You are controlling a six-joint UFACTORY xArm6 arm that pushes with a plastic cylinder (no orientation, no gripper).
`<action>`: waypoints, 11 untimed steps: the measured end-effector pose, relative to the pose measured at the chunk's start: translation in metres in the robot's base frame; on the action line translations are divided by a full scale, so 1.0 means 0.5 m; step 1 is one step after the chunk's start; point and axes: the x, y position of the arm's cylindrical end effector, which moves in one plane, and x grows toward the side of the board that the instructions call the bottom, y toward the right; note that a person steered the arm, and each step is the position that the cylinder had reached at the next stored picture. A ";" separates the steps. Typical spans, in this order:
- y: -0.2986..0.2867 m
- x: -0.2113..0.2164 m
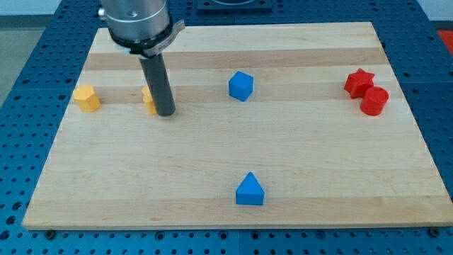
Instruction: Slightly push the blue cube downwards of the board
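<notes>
My tip (165, 112), a bare dark rod with no fingers to spread or pinch, is resting against a small yellow block (148, 100), well left of the blue plastic cube (241, 86) on the wooden board (318, 163). Cube is sitting untouched; the push is seemingly not yet begun.

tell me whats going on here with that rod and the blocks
A robot arm with a dark rod is working on a wooden board of small blocks. My tip rests at the view's upper left, right beside a yellow block it partly hides, well to the left of the blue cube it is meant to nudge downwards. Another yellow block sits further left, a blue triangular block lies near the bottom, and a red star and red cylinder sit at the right.
</notes>
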 end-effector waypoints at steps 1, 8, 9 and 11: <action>0.014 -0.057; 0.330 -0.085; 0.330 -0.055; 0.331 -0.098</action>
